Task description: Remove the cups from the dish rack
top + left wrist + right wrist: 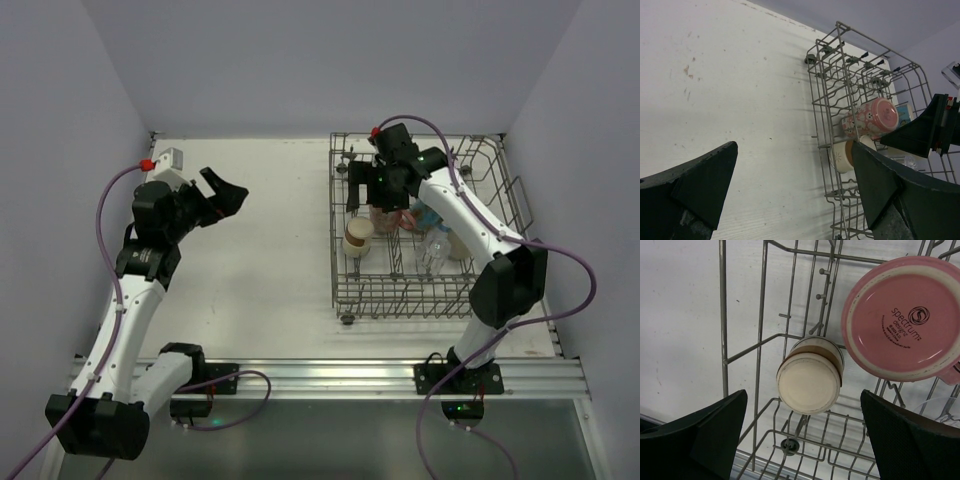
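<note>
Robot lab: bare lilac walls point(300, 60) around a white counter point(270, 260), left arm point(125, 300) and right arm point(470, 215) bolted at its near edge.

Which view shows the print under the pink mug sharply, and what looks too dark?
Right wrist view: print under the pink ceramic mug is crisp; the black gripper fingers show little detail. Left wrist view: fingers equally dark, grey wire dish rack sharp.

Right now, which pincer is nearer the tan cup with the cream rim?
Right. The right pincer hangs open just above the tan cup inside the dish rack; the left pincer hovers over the table, well left of the rack.
</note>
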{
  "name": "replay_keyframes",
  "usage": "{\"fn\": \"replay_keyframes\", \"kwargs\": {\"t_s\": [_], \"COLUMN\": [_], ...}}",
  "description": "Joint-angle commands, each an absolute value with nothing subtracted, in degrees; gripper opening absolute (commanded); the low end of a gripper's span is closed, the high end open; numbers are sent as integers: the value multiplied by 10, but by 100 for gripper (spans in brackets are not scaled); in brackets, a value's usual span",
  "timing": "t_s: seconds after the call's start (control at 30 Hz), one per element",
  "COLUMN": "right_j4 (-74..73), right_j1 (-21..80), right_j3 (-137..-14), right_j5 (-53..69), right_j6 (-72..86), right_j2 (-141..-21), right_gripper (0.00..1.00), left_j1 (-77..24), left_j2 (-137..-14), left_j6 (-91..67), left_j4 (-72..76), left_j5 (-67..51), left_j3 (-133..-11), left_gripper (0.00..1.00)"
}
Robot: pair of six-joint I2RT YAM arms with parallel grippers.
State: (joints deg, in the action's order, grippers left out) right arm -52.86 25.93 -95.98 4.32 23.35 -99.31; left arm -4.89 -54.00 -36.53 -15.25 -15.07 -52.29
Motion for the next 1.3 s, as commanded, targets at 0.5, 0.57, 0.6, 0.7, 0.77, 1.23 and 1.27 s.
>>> {"fn": "replay_keyframes", "kwargs": {"t_s": [0.5, 0.57, 0.6, 0.7, 0.77, 1.23, 1.27], "right_j4": [-515, -509, -508, -506, -504, -497, -497], "right_j1": [288, 291, 292, 296, 300, 308, 308], "right_j3": [-932, -921, -919, -912, -910, -917, -918], "right_j5": [-10, -11, -11, -18, -18, -17, -18], "right_j6": [246, 247, 249, 249, 250, 254, 254], "right_j2": [-1019, -1020, -1021, -1027, -1029, -1063, -1066], "right_gripper": [97, 97, 97, 97, 97, 90, 89], "left_j1": [-46, -45, -46, -46, -46, -46, -46], "left_j2": [-545, -546, -547, -548, -550, -557, -558], "left_j6": [-350, -350, -350, -350, -349, -346, -347], "left_j4": [-152, -151, -151, -151, -150, -146, -147], "left_j5": [-177, -178, -178, -180, -182, -187, -187], "left_j3": [-534, -535, -535, -535, -535, -539, -539], "left_gripper": [100, 100, 100, 100, 100, 100, 100]}}
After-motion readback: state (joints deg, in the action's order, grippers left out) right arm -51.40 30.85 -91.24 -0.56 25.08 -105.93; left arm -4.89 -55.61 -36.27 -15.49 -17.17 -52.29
